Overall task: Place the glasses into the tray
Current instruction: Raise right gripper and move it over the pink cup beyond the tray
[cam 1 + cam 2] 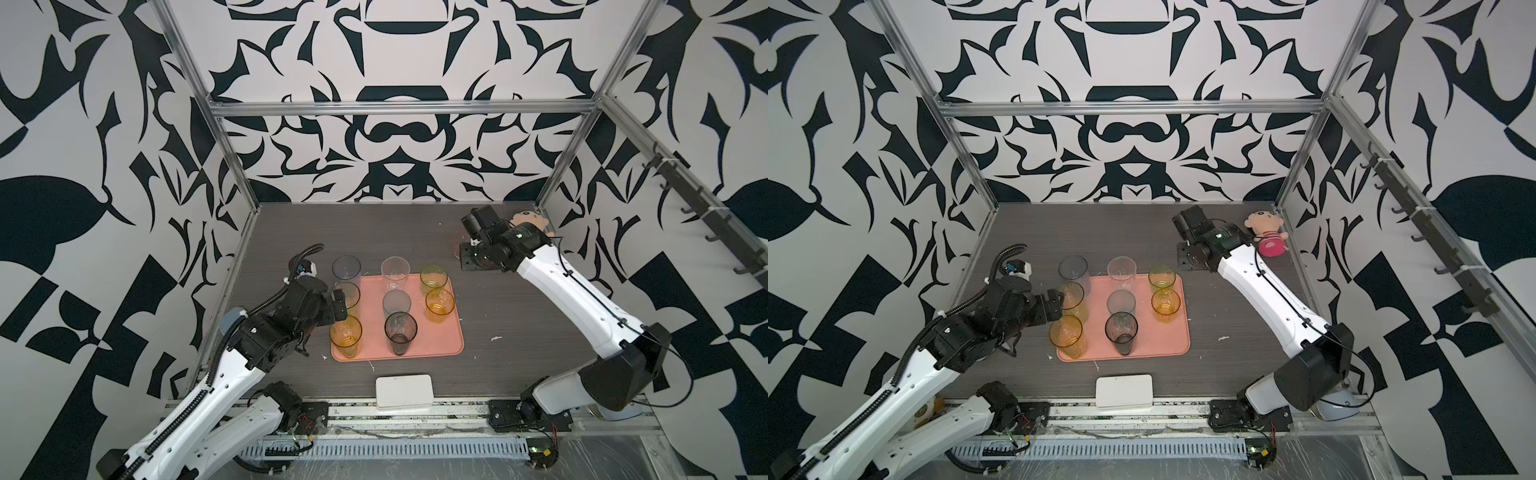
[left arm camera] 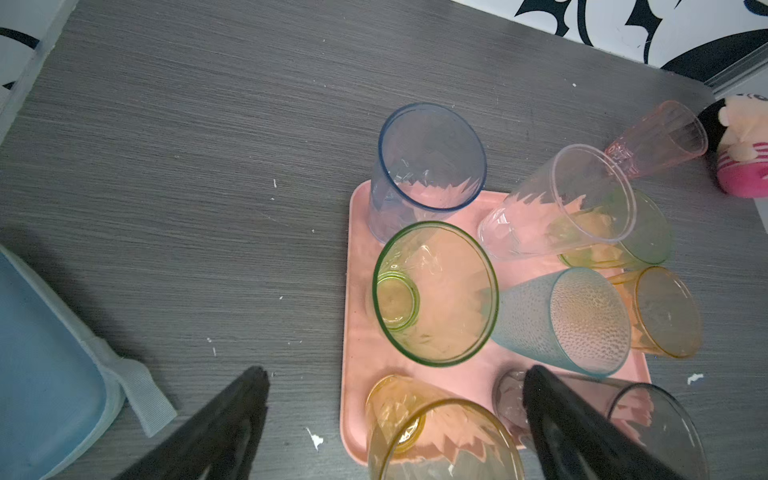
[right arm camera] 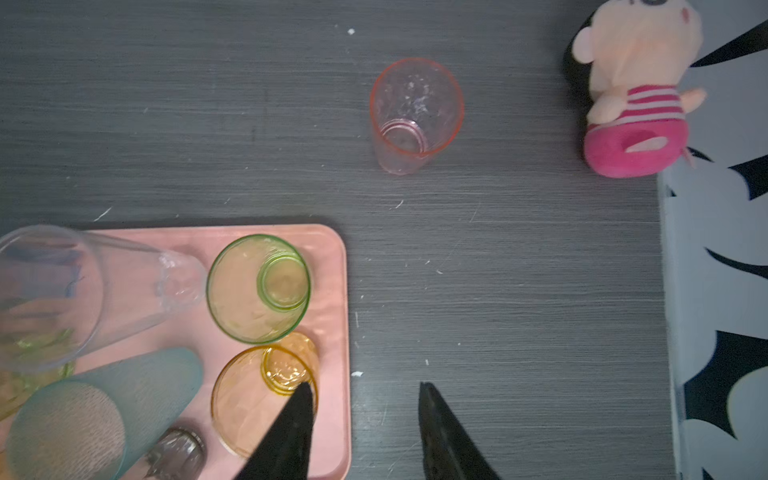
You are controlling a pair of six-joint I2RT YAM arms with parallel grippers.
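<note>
The salmon-pink tray [image 1: 451, 347] holds several upright glasses: clear [image 1: 395, 272], yellow-green [image 1: 433, 277], amber [image 1: 439, 305], teal [image 1: 397, 302], smoky grey [image 1: 400, 332], a tall amber one [image 1: 345, 334] and a second yellow-green one [image 2: 434, 293]. A blue-grey glass [image 1: 346, 270] stands on the tray's far left corner. A pink glass [image 3: 415, 116] stands on the table beyond the tray. My left gripper [image 2: 397, 374] hangs open over the tray's left side, above the tall amber glass. My right gripper [image 3: 365, 388] is open and holds nothing, over the tray's right edge.
A small white box [image 1: 404, 392] lies at the front edge of the table. A plush toy [image 1: 1268, 235] sits in the far right corner, behind the right arm. A light blue pad [image 2: 41, 365] shows in the left wrist view. Metal frame posts [image 1: 232, 166] stand at the back corners.
</note>
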